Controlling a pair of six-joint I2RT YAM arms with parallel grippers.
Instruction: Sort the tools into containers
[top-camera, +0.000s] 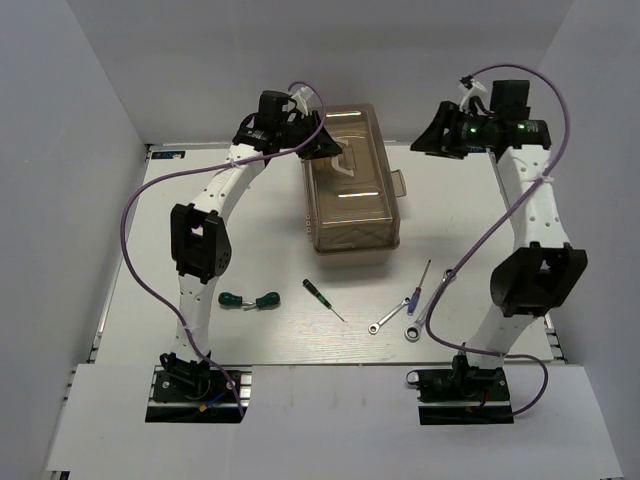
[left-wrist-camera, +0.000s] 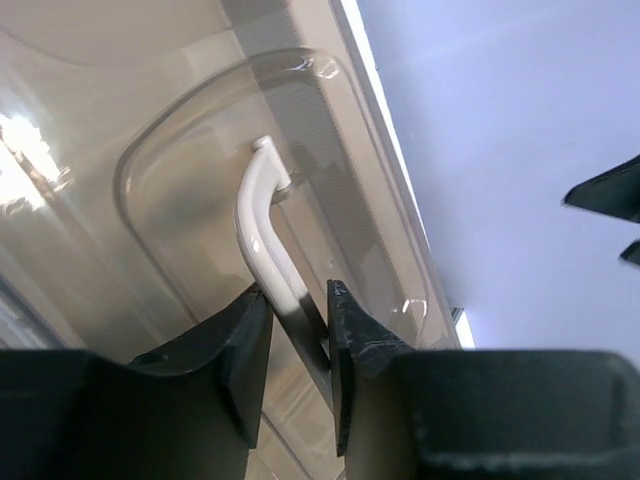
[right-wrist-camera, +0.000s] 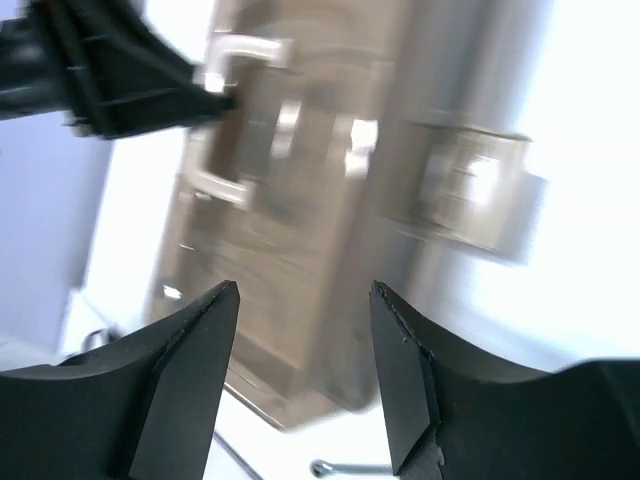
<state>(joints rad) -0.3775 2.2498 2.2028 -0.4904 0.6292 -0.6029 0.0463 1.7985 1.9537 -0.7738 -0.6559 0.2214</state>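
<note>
Closest to the lens, my left fingers (left-wrist-camera: 298, 295) were closing on the white handle (left-wrist-camera: 262, 230) of the toolbox (top-camera: 355, 240), whose translucent brown lid (top-camera: 362, 180) was down. My right fingers (right-wrist-camera: 303, 290) hung released beside the box. Every tool lay on the counter (top-camera: 150, 250) in front of it: two green-handled screwdrivers (top-camera: 233, 298), a black-handled screwdriver (top-camera: 315, 289), two wrenches (top-camera: 385, 321) and a red-and-blue-handled screwdriver (top-camera: 415, 295). Opening it well, I judged, meant drawing the handle slowly along the lid's hinge arc while my right fingers steadied the base. No brand or writing was legible.
</note>
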